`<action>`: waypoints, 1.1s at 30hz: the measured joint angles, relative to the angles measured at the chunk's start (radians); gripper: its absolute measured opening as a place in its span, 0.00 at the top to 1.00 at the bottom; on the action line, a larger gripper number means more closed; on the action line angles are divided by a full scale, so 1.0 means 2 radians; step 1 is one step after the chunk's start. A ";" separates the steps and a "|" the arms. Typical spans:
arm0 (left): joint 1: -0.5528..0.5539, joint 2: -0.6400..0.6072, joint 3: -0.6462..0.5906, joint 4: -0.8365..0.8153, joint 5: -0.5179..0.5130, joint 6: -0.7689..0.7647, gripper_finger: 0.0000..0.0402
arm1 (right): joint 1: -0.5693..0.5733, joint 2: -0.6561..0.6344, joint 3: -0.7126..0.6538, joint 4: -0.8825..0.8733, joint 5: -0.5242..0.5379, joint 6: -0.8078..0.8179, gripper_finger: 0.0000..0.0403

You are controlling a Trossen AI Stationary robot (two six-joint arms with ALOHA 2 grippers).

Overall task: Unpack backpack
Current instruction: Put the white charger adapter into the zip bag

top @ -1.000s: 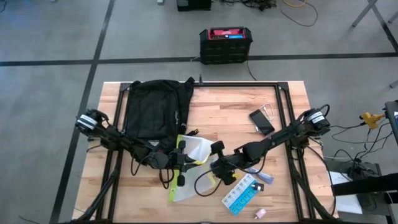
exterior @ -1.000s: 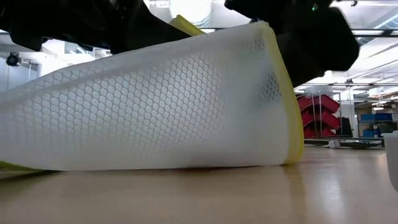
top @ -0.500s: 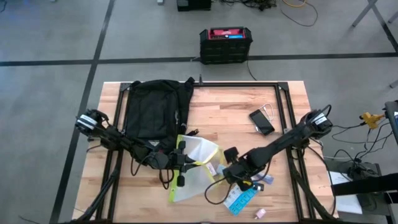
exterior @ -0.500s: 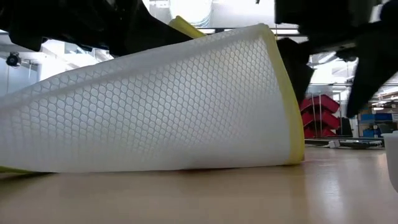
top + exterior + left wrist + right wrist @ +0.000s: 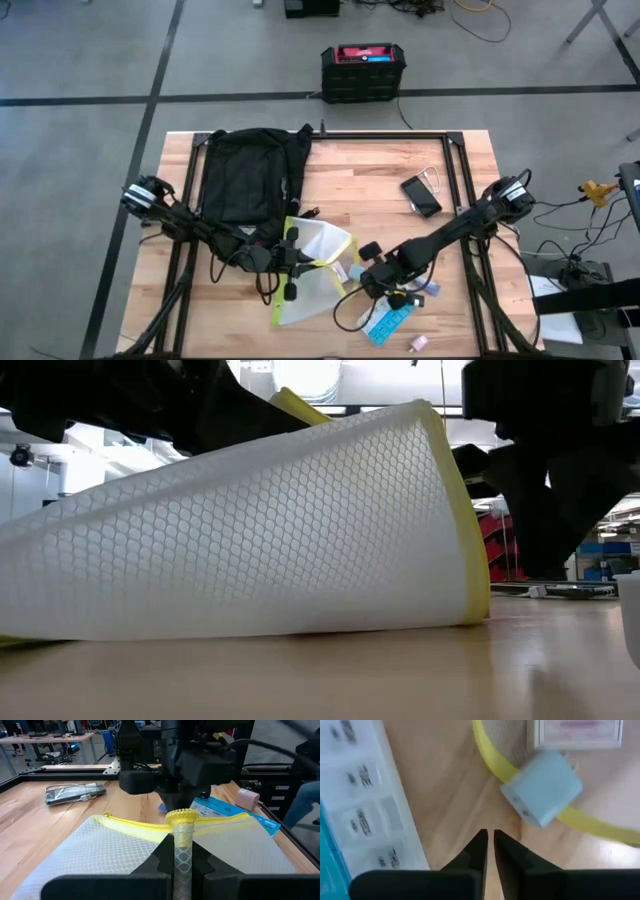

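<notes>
Right gripper [image 5: 489, 836] has dropped from the mesh pouch's [image 5: 310, 262] raised edge to the counter [image 5: 380, 200], fingers nearly closed, empty, charger [image 5: 542, 788] just ahead. Left gripper [image 5: 182, 851] pinches the pouch edge. Backpack [image 5: 250, 180] lies behind the left gripper; unpacking continues.

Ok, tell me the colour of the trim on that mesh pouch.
Yellow trim on the white mesh pouch; clearest in the low view.

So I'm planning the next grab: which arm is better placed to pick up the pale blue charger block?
Right. The right gripper hovers beside the charger block; the left gripper is clamped on the mesh pouch.
</notes>
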 joint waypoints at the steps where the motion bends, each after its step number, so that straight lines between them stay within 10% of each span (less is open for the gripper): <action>1: 0.000 0.000 0.000 0.000 0.000 0.000 1.00 | -0.001 0.000 0.000 0.005 -0.016 -0.010 0.96; 7: 0.000 0.000 0.000 0.000 0.000 0.002 1.00 | -0.006 0.001 -0.005 0.071 -0.013 -0.084 0.99; 13: 0.000 0.000 0.000 0.000 0.000 -0.007 1.00 | -0.016 -0.007 0.000 0.115 0.253 -0.154 1.00; 21: -0.001 0.000 0.000 -0.002 0.004 -0.006 1.00 | -0.029 -0.031 0.004 0.016 -0.074 -0.086 1.00; 27: -0.001 0.000 0.000 -0.002 0.004 -0.006 1.00 | -0.033 0.024 -0.010 0.030 -0.083 -0.098 1.00; 33: -0.001 0.000 0.000 -0.003 0.004 -0.009 1.00 | -0.023 0.058 0.006 0.111 0.219 -0.100 1.00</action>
